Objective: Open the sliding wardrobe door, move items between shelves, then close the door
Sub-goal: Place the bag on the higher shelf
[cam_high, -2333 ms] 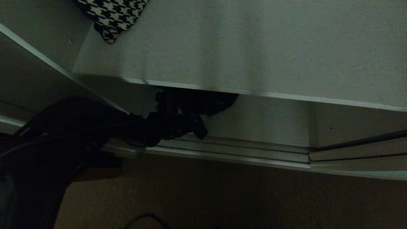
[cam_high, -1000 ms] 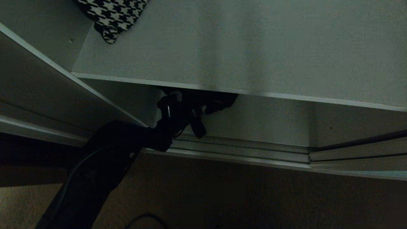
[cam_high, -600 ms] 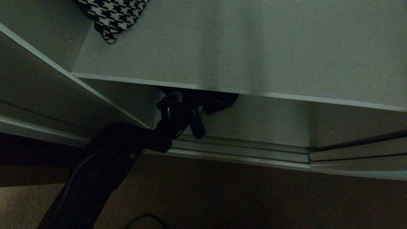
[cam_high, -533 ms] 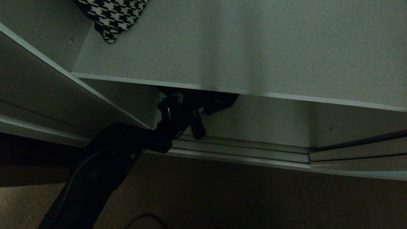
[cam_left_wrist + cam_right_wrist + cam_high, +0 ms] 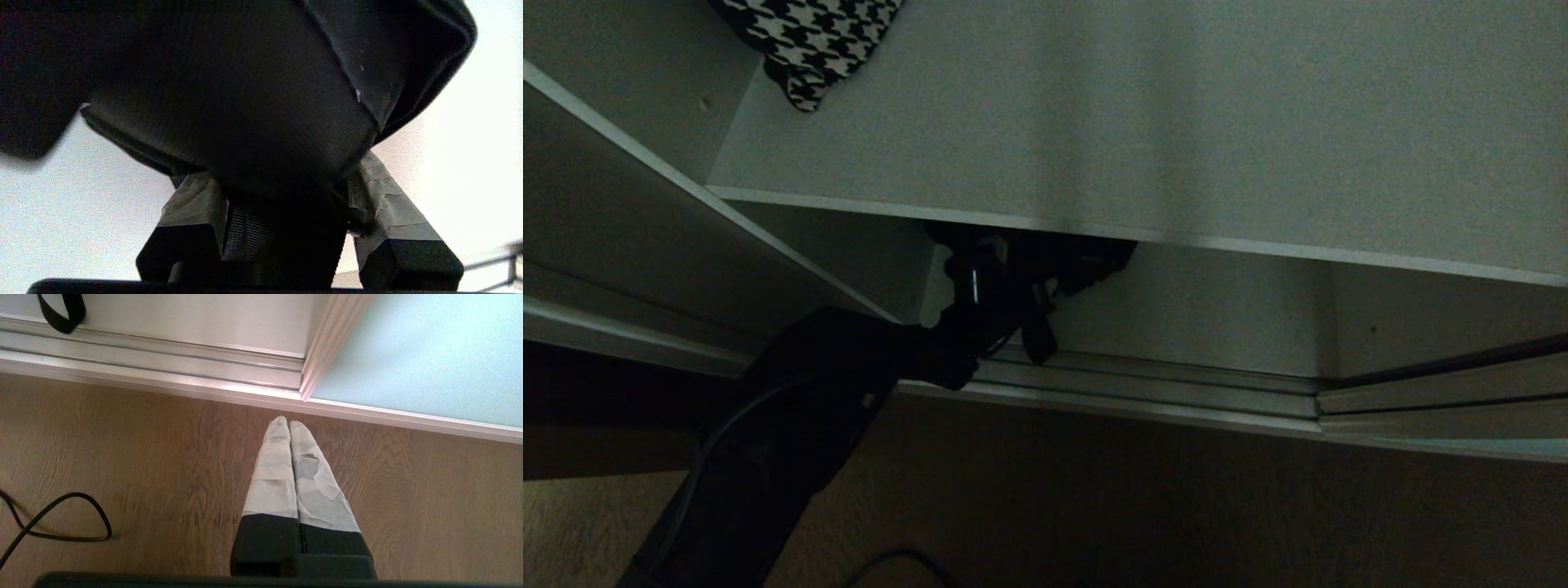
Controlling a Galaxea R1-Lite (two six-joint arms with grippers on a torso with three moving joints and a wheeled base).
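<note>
A soft black fabric item [image 5: 1086,261] lies on the lower shelf [image 5: 1201,318], half hidden under the upper shelf [image 5: 1176,122]. My left gripper [image 5: 1005,269] reaches in under that board. In the left wrist view the left gripper [image 5: 282,179] is half open around the black fabric [image 5: 229,102], which bulges between the taped fingers [image 5: 192,204]. A black strap [image 5: 1039,343] dangles toward the track. A houndstooth cloth [image 5: 809,41] lies at the upper shelf's far left. My right gripper [image 5: 284,424] hangs shut and parked above the floor, near the frosted sliding wardrobe door [image 5: 408,355], which stands slid aside.
The ridged silver floor track [image 5: 1135,392] runs along the wardrobe's front. A side panel [image 5: 645,204] bounds the compartment on the left. A black cable [image 5: 61,522] loops on the wooden floor [image 5: 163,465], and the strap's loop [image 5: 61,310] hangs by the track.
The left arm has swung in from the left and its wrist has edged right under the upper shelf. Its fingers have closed partway around the black fabric. The right arm has not moved.
</note>
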